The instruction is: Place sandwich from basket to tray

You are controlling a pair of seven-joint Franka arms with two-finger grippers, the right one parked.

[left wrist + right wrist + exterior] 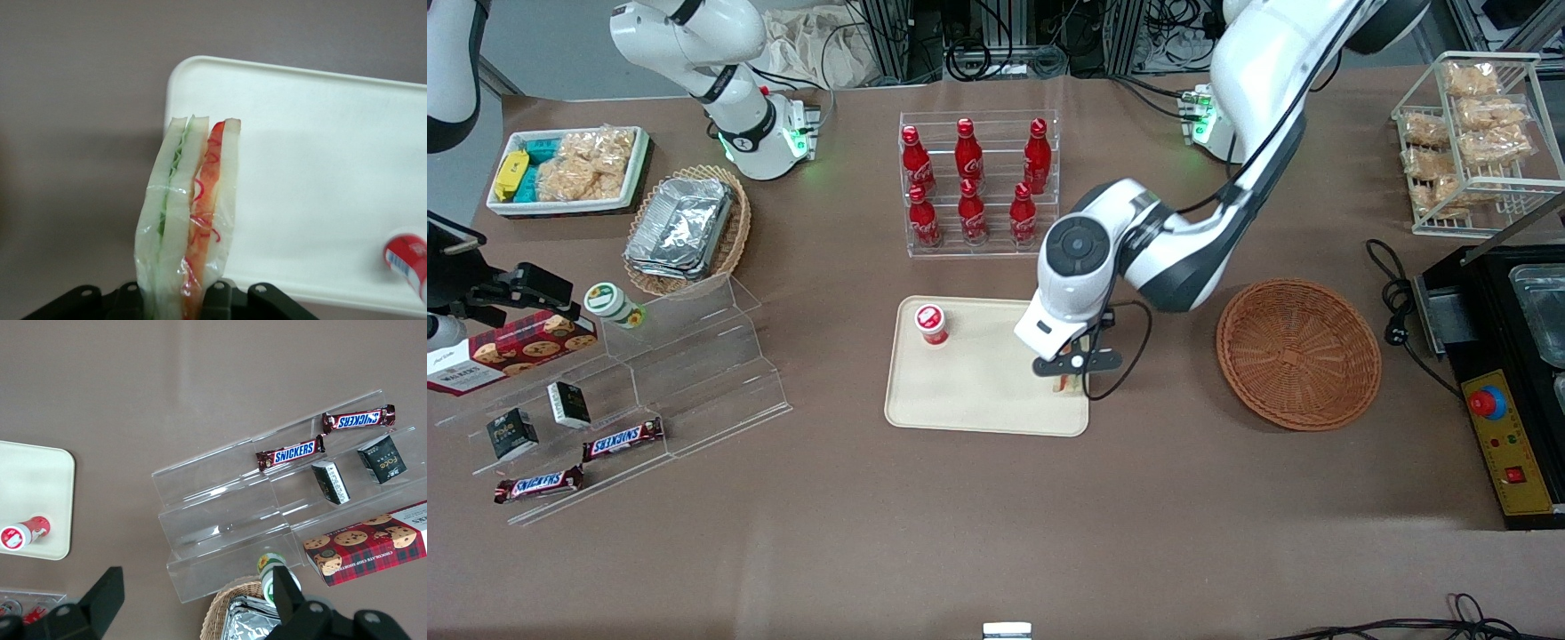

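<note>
One sandwich [190,220] is being pinched between the fingers of the left arm's gripper [1069,377], which is hanging over the tray [978,391] at the tray's corner nearest the basket [1298,353]. In the wrist view the wedge is standing on edge, wrapped in clear film, w/ the tray edge just under it. The basket is sitting apart from the tray, toward the working arm's end of the table, and looking bare inside.

Step in hand, as I judge it: the carry is about done and the set-down is coming. Next move prob. calls for shifting a bit further in over the tray, since the sandwich is hanging right at the rim, then lowering and letting go, keeping clear of the red-capped cup [931,324] also on the tray.

Counts: 1 sandwich, 1 basket, 1 tray, 1 cup on it; 6 red bottles [971,182] in the clear rack near the tray.
</note>
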